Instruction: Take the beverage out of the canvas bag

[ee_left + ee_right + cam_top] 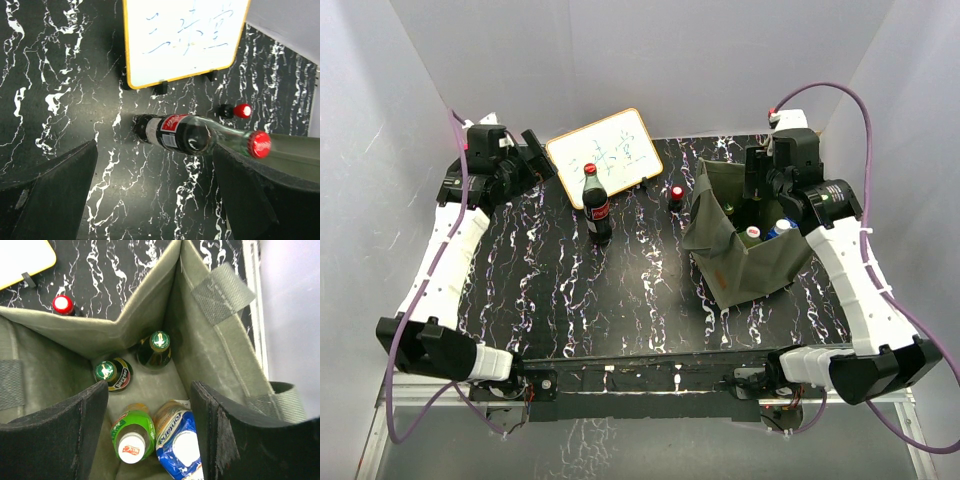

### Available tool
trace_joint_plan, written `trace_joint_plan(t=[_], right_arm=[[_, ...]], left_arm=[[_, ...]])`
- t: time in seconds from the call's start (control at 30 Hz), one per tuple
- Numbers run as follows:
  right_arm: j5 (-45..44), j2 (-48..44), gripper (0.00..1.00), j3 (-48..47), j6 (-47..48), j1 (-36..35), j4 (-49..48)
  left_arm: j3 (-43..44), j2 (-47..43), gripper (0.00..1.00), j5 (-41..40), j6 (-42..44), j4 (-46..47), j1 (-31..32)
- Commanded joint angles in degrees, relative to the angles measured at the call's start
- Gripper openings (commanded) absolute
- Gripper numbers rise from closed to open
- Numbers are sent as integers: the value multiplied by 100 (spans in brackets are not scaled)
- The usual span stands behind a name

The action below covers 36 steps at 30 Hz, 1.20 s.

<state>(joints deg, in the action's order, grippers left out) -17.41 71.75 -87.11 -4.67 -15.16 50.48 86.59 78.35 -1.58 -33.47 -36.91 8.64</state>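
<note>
The olive-green canvas bag (750, 262) stands open at the right of the table. In the right wrist view its folded wall (145, 322) frames several drinks: two dark green-capped bottles (111, 375) (157, 347), a green-labelled bottle with a white cap (131, 440) and a blue-labelled bottle (182, 445). My right gripper (757, 180) (149, 397) is open and empty above the bag's mouth. My left gripper (535, 155) (155, 160) is open and empty at the back left, away from the bag.
A cola bottle (596, 205) (185, 134) stands mid-table. A small red-capped bottle (676, 196) (240, 111) stands just left of the bag. A yellow-framed whiteboard (605, 150) (182, 37) leans at the back. White walls close in the table.
</note>
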Motion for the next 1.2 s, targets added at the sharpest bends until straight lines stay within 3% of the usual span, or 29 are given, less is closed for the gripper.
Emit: trace_joint_plan(t=[0.0,0.23,0.7,0.9,1.17], right_arm=[[501,12,67,298,-321,173,-453],[764,283,64,695,-770,263,-656],[49,886,61,1100,-884,490,-1282],[-222,1039,62,1468,-1117,538,-2099],[-492,1372,55,1618,-1432,631,-2500]], left_arm=[[319,179,97,-323,155,161,-16],[6,112,97,-672,280,650,-95],[150,384,97,-635,1367,962,-164],[-10,279,97,-693,1767,1138,-168],[-508,-85,97,-1081,2099,1502,-153]])
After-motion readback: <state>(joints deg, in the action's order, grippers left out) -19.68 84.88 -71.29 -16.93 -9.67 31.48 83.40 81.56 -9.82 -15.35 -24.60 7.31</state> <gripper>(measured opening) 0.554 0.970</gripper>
